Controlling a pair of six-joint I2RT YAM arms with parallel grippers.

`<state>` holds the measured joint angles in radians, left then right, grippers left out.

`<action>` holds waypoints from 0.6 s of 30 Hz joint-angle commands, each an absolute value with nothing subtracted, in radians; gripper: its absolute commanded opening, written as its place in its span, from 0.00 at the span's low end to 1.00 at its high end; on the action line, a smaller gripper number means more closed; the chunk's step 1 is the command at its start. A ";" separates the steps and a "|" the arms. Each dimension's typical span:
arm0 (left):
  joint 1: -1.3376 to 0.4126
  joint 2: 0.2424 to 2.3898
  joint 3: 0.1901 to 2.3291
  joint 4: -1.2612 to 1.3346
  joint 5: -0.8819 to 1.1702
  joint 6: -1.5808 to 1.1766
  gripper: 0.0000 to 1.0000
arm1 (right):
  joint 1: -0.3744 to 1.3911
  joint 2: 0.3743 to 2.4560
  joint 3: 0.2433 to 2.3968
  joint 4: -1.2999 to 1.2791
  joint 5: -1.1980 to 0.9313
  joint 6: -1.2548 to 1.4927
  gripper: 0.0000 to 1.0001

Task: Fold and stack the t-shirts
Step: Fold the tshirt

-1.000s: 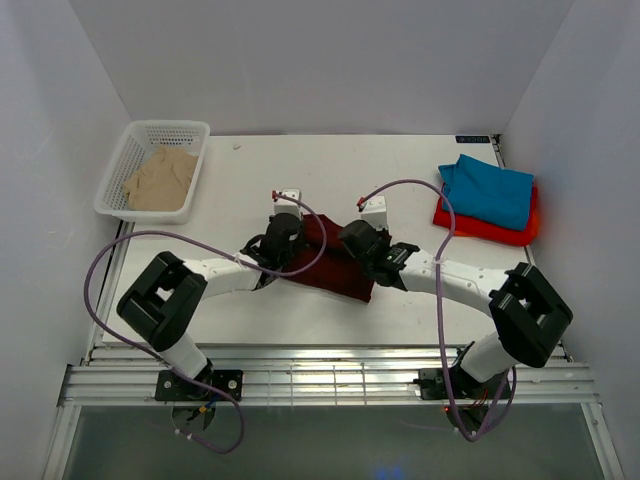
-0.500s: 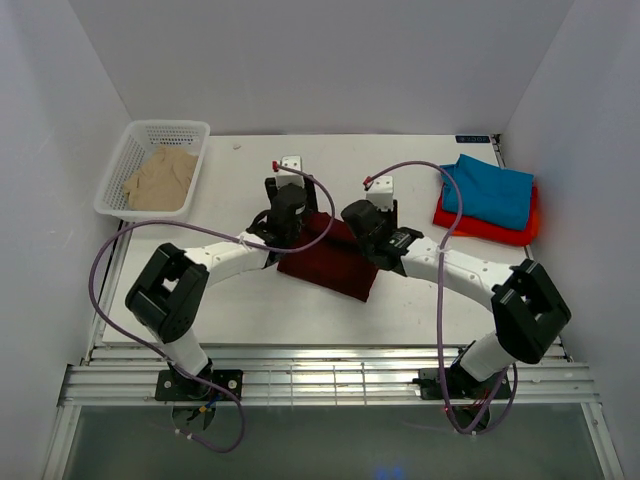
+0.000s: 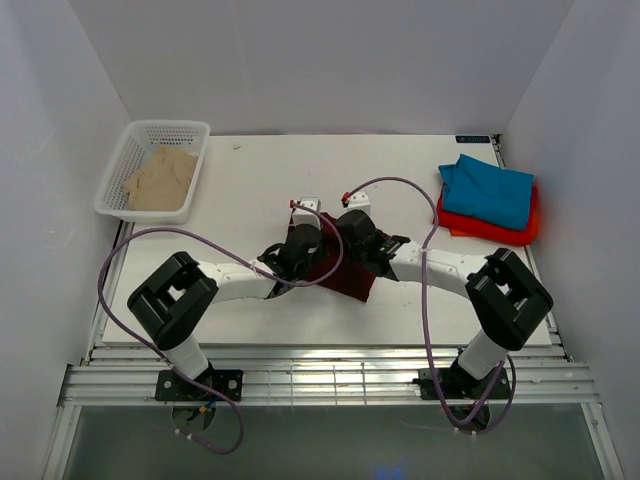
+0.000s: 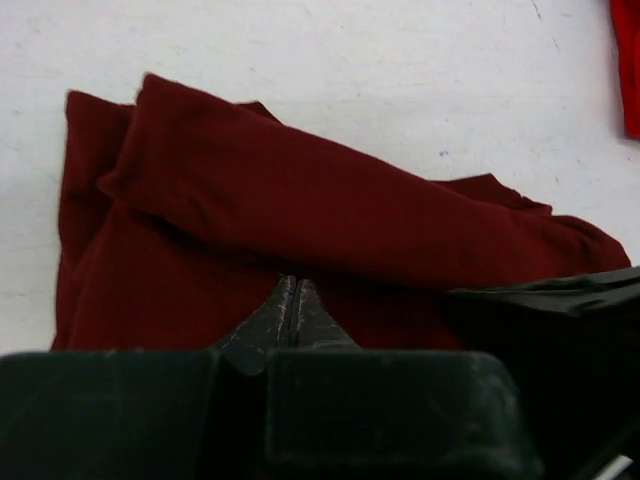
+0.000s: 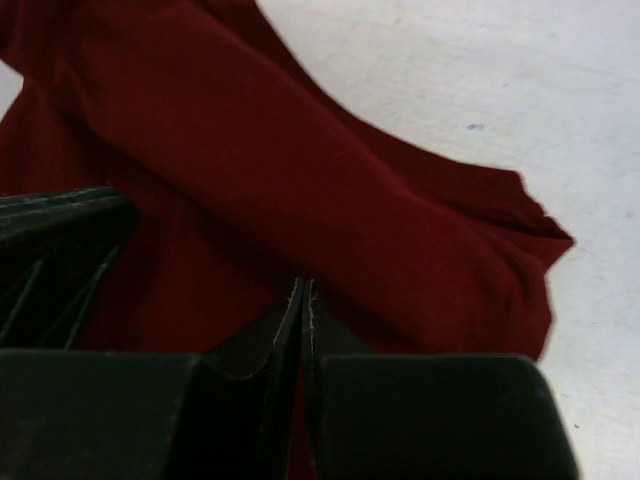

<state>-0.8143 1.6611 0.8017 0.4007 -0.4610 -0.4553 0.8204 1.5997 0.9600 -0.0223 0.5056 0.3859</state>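
Observation:
The dark maroon t-shirt (image 3: 345, 272) lies bunched at the table's middle, with a raised fold running across it (image 4: 300, 190) (image 5: 300, 190). My left gripper (image 3: 305, 243) (image 4: 290, 283) and right gripper (image 3: 355, 232) (image 5: 305, 285) sit close together over it. Both are shut, their tips over the cloth at the base of the fold. The teal-blue t-shirt (image 3: 490, 190) lies folded on the red-orange t-shirt (image 3: 485, 232) at the back right. The beige t-shirt (image 3: 160, 178) is crumpled in the basket.
A white mesh basket (image 3: 165, 125) stands at the back left. White walls close in on three sides. A purple cable loops over each arm. An edge of the red-orange shirt shows in the left wrist view (image 4: 628, 60).
Both grippers went toward the far side, then came back nearer and closer together. The maroon shirt lies about as wide as before.

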 commanded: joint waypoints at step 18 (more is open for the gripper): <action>-0.887 1.841 0.695 0.502 -0.367 -0.670 0.00 | 0.819 1.825 1.172 0.017 0.420 0.331 0.08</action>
